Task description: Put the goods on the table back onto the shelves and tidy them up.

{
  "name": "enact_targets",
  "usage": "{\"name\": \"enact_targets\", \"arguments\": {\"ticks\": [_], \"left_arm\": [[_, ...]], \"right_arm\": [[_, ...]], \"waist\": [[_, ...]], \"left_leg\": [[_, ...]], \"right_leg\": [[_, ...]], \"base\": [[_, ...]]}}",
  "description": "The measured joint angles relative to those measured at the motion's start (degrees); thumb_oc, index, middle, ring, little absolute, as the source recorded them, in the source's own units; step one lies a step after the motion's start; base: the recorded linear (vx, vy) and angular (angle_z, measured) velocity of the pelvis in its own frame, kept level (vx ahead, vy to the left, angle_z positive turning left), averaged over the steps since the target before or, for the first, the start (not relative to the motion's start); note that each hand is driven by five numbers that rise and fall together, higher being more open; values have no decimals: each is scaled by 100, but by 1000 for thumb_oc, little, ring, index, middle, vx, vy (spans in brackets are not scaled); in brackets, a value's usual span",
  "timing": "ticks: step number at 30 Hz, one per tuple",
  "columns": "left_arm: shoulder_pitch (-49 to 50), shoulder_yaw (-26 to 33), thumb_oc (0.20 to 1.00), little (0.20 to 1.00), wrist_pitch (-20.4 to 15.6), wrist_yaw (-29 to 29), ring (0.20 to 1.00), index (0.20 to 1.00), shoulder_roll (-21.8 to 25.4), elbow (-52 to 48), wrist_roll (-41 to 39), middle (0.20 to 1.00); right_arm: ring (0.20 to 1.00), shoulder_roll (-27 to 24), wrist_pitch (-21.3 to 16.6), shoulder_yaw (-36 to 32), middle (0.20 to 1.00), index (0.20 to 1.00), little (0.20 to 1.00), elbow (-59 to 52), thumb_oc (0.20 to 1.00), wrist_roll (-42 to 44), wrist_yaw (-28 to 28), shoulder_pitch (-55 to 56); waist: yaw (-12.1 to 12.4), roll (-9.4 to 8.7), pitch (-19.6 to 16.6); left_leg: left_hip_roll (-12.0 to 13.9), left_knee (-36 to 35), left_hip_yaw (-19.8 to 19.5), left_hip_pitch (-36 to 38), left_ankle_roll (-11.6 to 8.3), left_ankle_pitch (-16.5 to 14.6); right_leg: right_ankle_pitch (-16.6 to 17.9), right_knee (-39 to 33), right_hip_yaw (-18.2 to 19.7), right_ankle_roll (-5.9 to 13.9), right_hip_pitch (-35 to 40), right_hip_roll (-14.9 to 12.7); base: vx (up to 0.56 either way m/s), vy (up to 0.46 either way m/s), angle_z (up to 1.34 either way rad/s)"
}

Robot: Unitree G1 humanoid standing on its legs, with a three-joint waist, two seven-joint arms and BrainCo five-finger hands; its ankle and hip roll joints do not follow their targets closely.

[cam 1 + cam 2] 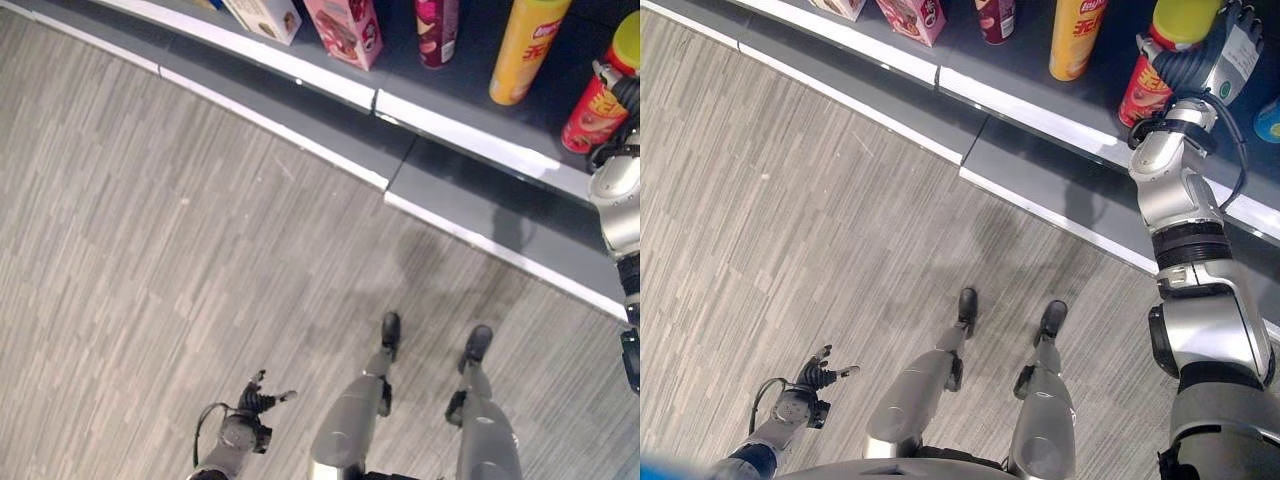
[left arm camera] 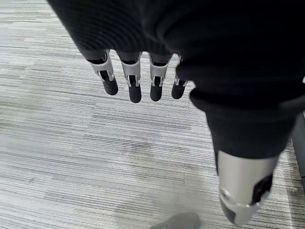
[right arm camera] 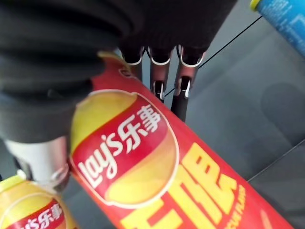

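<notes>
The right hand (image 1: pixel 1210 55) is closed around a red can (image 3: pixel 157 162) with a yellow lid, holding it upright on the grey shelf (image 1: pixel 1040 110) beside a yellow can (image 1: pixel 1077 38). Its label carries yellow lettering on red. The left hand (image 1: pixel 823 375) hangs open above the floor (image 1: pixel 760 220).

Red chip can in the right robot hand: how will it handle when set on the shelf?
The red chip can is tall and narrow, so probably tippy if released tilted. Round body: likely rolls if it falls. The right robot hand wraps it; the glossy surface may slip.
</notes>
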Motion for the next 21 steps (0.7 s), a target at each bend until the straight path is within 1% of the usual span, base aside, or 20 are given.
{"name": "enact_targets", "arguments": {"ticks": [6, 12, 21], "left_arm": [[-4, 0, 1000, 1000, 0, 1, 1000, 1000, 0, 0, -180, 1000], [-5, -1, 1000, 1000, 1, 2, 1000, 1000, 0, 0, -185, 1000], [-5, -2, 1000, 1000, 1, 6, 1000, 1000, 0, 0, -207, 1000]], "right_arm": [[200, 0, 1, 26, 200, 200, 200, 39, 200, 11, 3, -31], [200, -2, 0, 188, 200, 200, 200, 225, 200, 20, 3, -196], [200, -3, 3, 218, 200, 200, 200, 261, 200, 57, 7, -224]], "waist": [[3, 5, -3], [-10, 10, -7], [-7, 12, -9]], "left_leg": [[0, 0, -1, 0, 2, 1], [-1, 0, -2, 0, 11, 8], [-8, 1, -2, 0, 20, 14]], "right_leg": [[2, 0, 0, -1, 2, 0], [11, 0, 0, -1, 0, 0], [23, 0, 3, -4, -1, -6]], "base": [[0, 0, 0], [0, 0, 0], [0, 0, 0]]}}
